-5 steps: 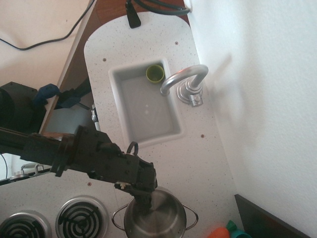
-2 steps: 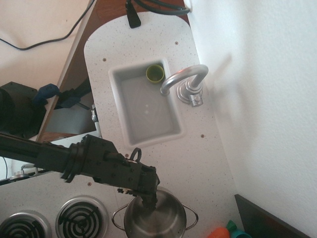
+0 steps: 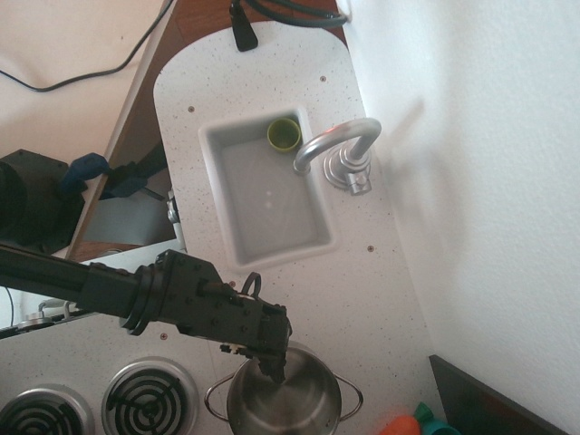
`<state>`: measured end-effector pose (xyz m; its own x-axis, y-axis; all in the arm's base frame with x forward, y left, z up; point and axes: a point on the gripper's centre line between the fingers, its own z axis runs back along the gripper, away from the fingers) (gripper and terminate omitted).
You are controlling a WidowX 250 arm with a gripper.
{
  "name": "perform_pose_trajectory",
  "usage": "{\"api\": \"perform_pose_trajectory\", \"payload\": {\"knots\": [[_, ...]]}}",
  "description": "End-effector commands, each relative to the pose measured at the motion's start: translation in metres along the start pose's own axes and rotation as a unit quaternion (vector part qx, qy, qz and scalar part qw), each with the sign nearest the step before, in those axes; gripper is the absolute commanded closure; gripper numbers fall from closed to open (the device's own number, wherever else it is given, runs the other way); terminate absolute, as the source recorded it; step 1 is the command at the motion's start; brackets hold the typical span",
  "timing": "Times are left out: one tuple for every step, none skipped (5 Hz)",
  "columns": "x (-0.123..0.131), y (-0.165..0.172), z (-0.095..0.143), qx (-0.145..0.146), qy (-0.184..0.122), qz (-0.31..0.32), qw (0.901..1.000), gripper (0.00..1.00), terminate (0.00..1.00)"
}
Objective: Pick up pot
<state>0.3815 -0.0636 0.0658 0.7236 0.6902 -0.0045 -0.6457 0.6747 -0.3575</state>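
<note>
The shiny steel pot (image 3: 285,403) with two wire loop handles sits on the white counter at the bottom centre, partly cut off by the frame edge. My black gripper (image 3: 271,365) reaches in from the left and hangs over the pot's upper left rim, its fingertips dipping inside the pot. Whether the jaws are closed on the rim cannot be made out. A small green cup (image 3: 284,134) stands in the far corner of the sink.
A white sink basin (image 3: 236,231) with a chrome faucet (image 3: 337,149) lies in the middle of the counter. Two stove burners (image 3: 148,397) sit at the bottom left. Orange and teal objects (image 3: 412,424) lie at the bottom right. A white wall runs along the right.
The arm has shifted slightly right and lower over the pot's rim. The pot has not moved.
</note>
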Motion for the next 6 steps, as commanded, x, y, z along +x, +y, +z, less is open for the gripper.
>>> {"api": "perform_pose_trajectory", "payload": {"knots": [[0.003, -0.013, 0.015, -0.022, -0.023, -0.019, 0.9993, 0.00, 0.00], [0.004, -0.014, 0.015, -0.021, -0.026, -0.022, 0.9992, 0.00, 0.00], [0.004, -0.013, 0.017, -0.021, -0.027, -0.024, 0.9991, 0.00, 0.00], [0.002, -0.014, 0.022, -0.029, -0.027, -0.030, 0.9988, 0.00, 0.00], [0.001, -0.015, 0.025, -0.034, -0.026, -0.037, 0.9984, 0.00, 0.00], [-0.002, -0.018, 0.032, -0.045, -0.028, -0.055, 0.9971, 0.00, 0.00]]}}
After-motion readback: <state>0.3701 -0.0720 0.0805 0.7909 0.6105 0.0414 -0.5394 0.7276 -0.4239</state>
